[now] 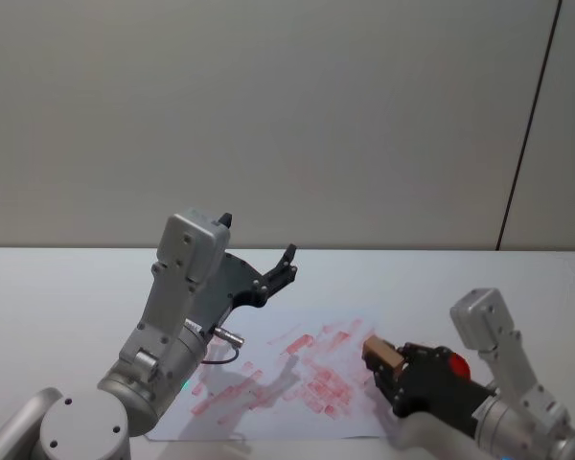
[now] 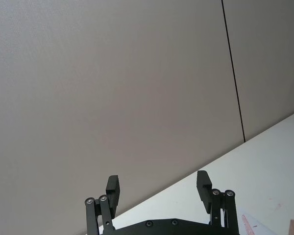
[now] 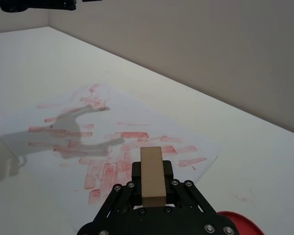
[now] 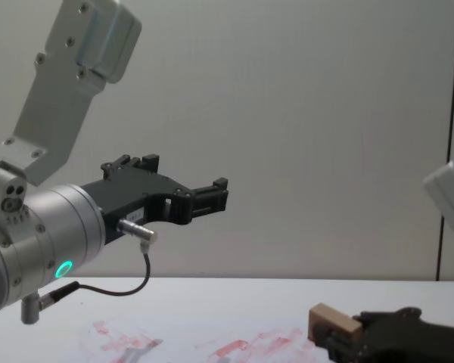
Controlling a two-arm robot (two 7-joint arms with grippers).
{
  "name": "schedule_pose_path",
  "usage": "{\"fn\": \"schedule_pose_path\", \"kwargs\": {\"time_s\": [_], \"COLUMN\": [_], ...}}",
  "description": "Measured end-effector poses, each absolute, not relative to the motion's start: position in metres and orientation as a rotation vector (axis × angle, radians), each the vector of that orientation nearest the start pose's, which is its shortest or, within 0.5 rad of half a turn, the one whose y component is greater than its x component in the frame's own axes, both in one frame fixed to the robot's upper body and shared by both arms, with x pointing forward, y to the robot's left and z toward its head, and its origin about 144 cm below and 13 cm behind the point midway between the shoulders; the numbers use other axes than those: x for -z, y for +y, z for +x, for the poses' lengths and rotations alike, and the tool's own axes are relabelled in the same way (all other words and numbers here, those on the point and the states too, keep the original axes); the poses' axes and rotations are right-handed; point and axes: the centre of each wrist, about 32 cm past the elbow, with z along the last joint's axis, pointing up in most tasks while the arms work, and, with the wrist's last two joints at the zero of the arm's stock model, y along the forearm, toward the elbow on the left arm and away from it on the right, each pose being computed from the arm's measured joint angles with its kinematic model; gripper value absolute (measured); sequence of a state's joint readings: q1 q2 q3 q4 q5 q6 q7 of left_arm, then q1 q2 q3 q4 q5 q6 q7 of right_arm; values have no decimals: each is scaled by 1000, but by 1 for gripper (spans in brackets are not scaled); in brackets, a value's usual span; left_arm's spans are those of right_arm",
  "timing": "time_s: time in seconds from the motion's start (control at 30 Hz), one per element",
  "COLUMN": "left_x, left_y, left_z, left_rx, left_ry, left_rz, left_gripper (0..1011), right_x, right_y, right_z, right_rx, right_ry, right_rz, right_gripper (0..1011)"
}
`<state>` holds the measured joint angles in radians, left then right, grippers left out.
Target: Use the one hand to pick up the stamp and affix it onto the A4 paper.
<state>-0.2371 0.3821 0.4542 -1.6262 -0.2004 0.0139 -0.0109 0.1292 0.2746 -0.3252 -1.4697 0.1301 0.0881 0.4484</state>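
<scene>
While our right gripper (image 1: 391, 376) clamps the stamp (image 3: 152, 175) at 3 o'clock on the A4 paper (image 1: 268, 350), we should press down flat, left gripper (image 2: 159, 186) idle, spread wide, at 12 o'clock

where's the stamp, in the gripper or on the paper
In the gripper: the right gripper is shut on the stamp, near the A4 paper.

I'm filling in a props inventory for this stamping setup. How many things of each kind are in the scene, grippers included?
1 stamp, held by the right gripper
1 A4 paper, smeared with red ink
1 red ink pad
2 grippers: the right gripper, and the left gripper, open and raised
Total: 5
</scene>
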Motion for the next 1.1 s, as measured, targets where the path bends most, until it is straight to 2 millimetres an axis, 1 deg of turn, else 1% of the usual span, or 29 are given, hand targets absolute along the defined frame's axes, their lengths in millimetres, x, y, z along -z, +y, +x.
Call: {"fn": "schedule_pose_path", "kwargs": {"time_s": [0.43,1.1], "left_x": [-1204,-1204], "left_y": [198,198], "left_z": [492,492], "left_rx": [-1124,-1124], "left_ry": [-268,-268], "left_rz": [61,61], "left_gripper": [1003,1002], "right_x": [-1125,-1108], "right_y": [-213,-211], "right_z": [472,466], "right_rx": [795,773], "right_ry": [29,35], "right_rz": [-260,-316], "right_gripper": [218,218]}}
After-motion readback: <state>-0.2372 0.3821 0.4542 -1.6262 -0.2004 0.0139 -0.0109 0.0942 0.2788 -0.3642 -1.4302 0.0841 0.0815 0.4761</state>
